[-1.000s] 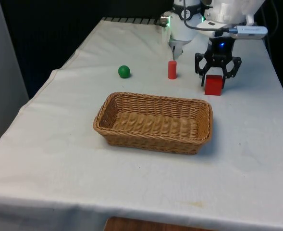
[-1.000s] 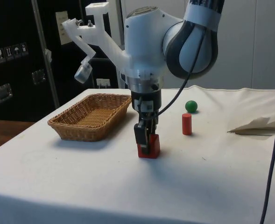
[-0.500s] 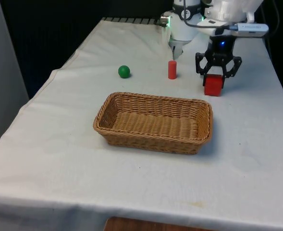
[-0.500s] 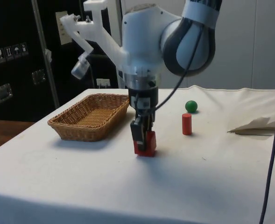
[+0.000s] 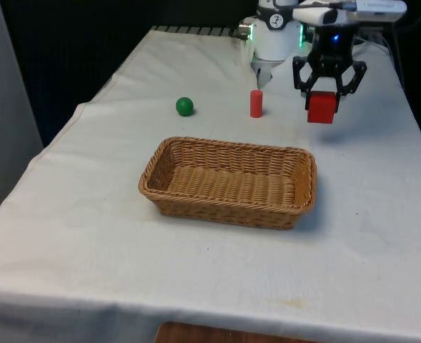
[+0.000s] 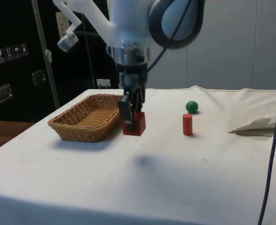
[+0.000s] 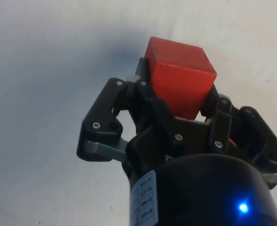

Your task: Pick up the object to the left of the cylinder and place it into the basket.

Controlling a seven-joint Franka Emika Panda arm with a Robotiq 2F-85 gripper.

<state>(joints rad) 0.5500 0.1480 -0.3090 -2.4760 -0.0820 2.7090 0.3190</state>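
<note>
Matt cube, woven basket

The cube (image 5: pixel 321 107) looked smooth and matt, maybe painted wood; the basket (image 5: pixel 230 181) was rough wicker; the cloth (image 5: pixel 124 264) plain.

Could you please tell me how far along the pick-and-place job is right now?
Done: the hand is shut on the red cube, and the side view shows it clear of the cloth with a shadow beneath. In hand: carrying it. Left: moving over the wicker basket, which holds nothing yet, and releasing. The red cylinder and green ball sit untouched.
</note>
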